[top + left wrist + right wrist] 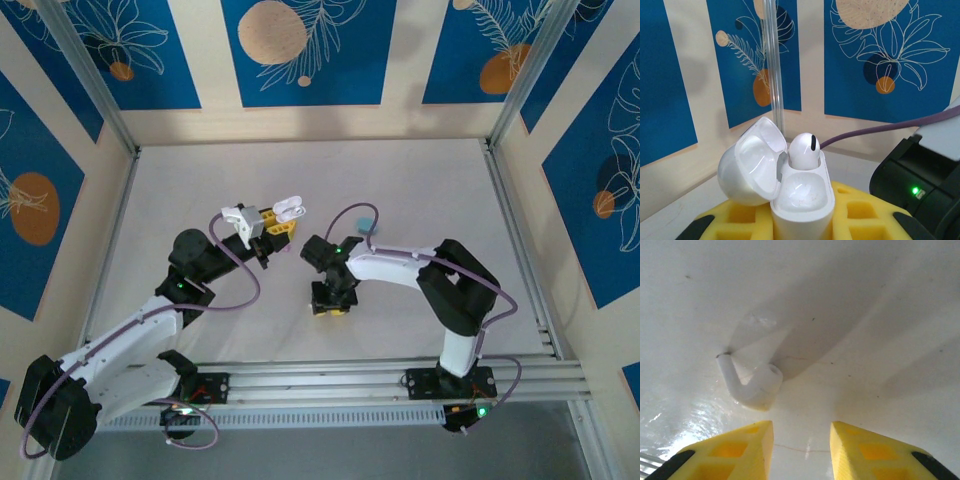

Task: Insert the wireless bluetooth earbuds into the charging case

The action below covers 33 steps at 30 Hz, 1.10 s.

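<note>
The left hand (pixel 272 224) is clamped on the base of a glossy white charging case (pixel 802 200), its yellow, waffle-pocketed fingers (pixel 725 220) pressing either side of the rounded shell. The case stands upright, raised off the tabletop, with its domed lid (pixel 747 170) swung open to the left. One smooth white earbud (pixel 804 150) with a black oval vent sits in the far socket, and the near socket is a shiny hollow. The right hand (pixel 802 450) hangs low over the matte white tabletop (pixel 865 315), its yellow jaws parted with nothing between them. Just ahead of them a second earbud (pixel 752 385), a bent white stem and bulb, lies flat on the surface. Near the right arm rests a pale blue item (pixel 365 222), possibly another case.
</note>
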{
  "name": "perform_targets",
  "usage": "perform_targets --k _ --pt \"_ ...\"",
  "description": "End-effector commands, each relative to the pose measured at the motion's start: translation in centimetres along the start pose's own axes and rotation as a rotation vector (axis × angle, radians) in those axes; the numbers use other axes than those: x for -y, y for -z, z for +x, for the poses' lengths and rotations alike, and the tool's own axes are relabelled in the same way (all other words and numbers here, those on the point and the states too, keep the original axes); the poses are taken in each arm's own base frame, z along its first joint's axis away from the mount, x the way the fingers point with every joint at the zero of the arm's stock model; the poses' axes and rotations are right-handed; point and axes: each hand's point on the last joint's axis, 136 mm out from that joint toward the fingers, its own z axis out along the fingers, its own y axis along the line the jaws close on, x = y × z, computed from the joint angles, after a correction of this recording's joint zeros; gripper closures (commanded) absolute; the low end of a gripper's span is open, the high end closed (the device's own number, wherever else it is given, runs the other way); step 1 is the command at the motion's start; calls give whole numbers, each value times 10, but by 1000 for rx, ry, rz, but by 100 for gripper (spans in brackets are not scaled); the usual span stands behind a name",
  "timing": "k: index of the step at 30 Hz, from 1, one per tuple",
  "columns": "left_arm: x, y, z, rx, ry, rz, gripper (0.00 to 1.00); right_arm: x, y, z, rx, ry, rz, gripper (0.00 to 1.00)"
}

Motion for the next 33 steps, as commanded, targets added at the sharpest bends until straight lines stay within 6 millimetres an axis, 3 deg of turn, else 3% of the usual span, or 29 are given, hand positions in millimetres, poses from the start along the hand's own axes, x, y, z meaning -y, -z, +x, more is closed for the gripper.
perform_targets --k 1,10,19,33 --pt "3 1 -15 41 -30 1 83 -4 21 -8 65 61 -24 64" --pt "1 6 -26 66 -45 -25 83 -28 19 -24 46 178 -92 61" --pt "0 11 -29 66 -59 -47 83 -44 5 -21 3 325 -68 61" --pt "-1 11 -29 62 -62 -49 82 -22 -6 -14 -5 409 116 61"
